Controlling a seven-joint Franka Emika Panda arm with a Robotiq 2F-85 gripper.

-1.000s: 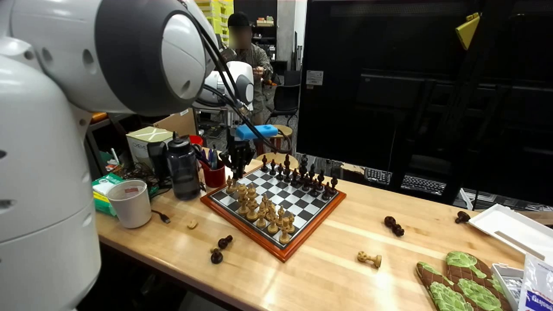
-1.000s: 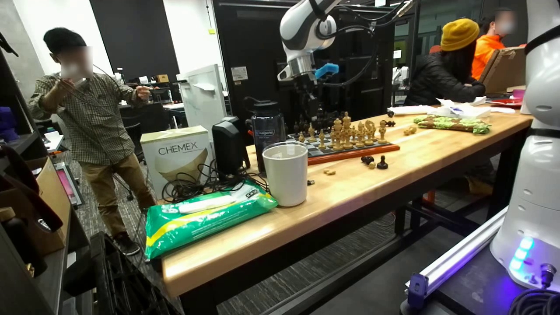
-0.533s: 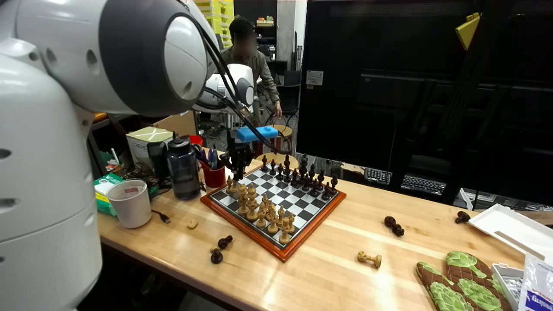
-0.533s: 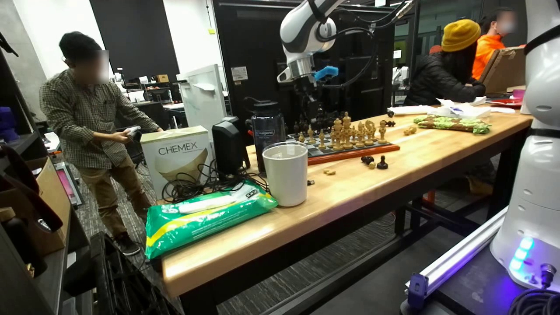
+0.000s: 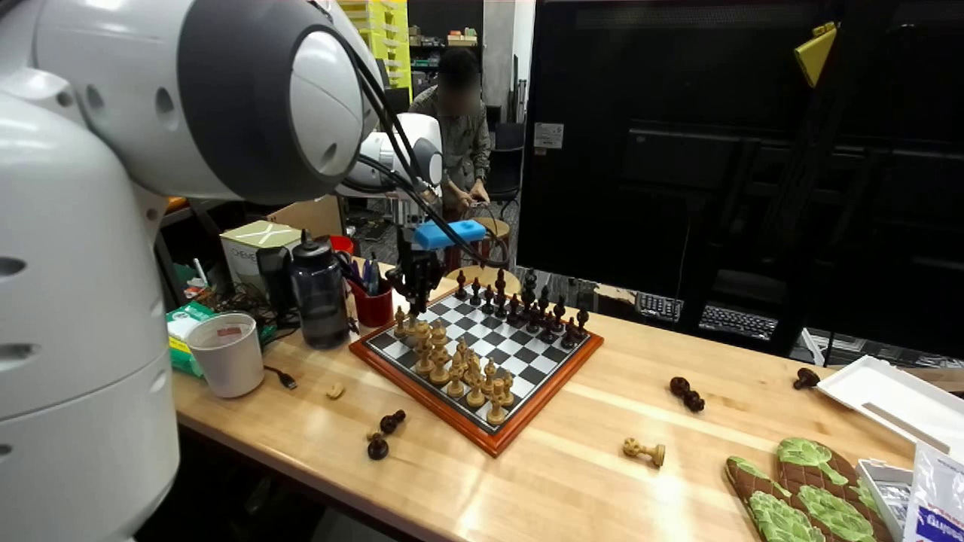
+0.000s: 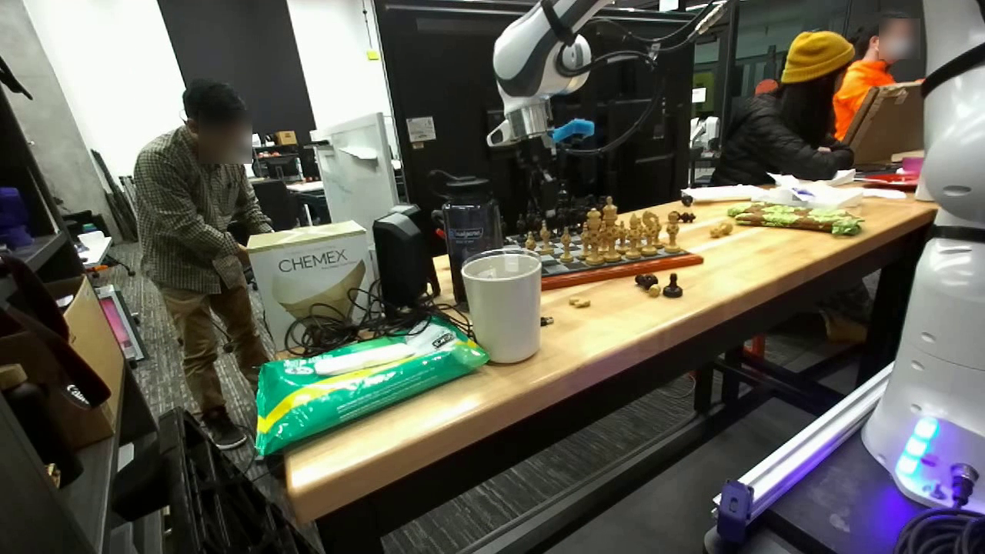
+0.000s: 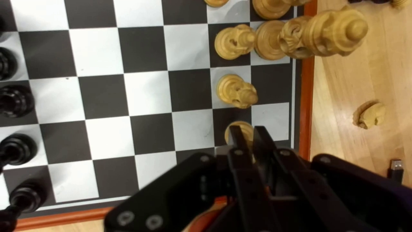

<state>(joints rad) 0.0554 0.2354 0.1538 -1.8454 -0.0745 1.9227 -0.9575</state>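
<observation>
Exterior view close beside the arm (image 5: 90, 293) at the long edge of the desk (image 5: 580, 452), tilted down, exterior view off a corner (image 6: 303, 478), facing along the length, chessboard (image 5: 486, 339) in both exterior views, wrist view straight down, close above it

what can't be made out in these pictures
Wrist view: the gripper fingers cover much of the light chess piece between them, so whether they grip it is unclear.
Wrist view: the left edge cuts off a dark chess piece.
In an exterior view, the right edge cuts off a plastic packet.
In an exterior view, what the standing man handles is too small to tell; his face is blurred.
</observation>
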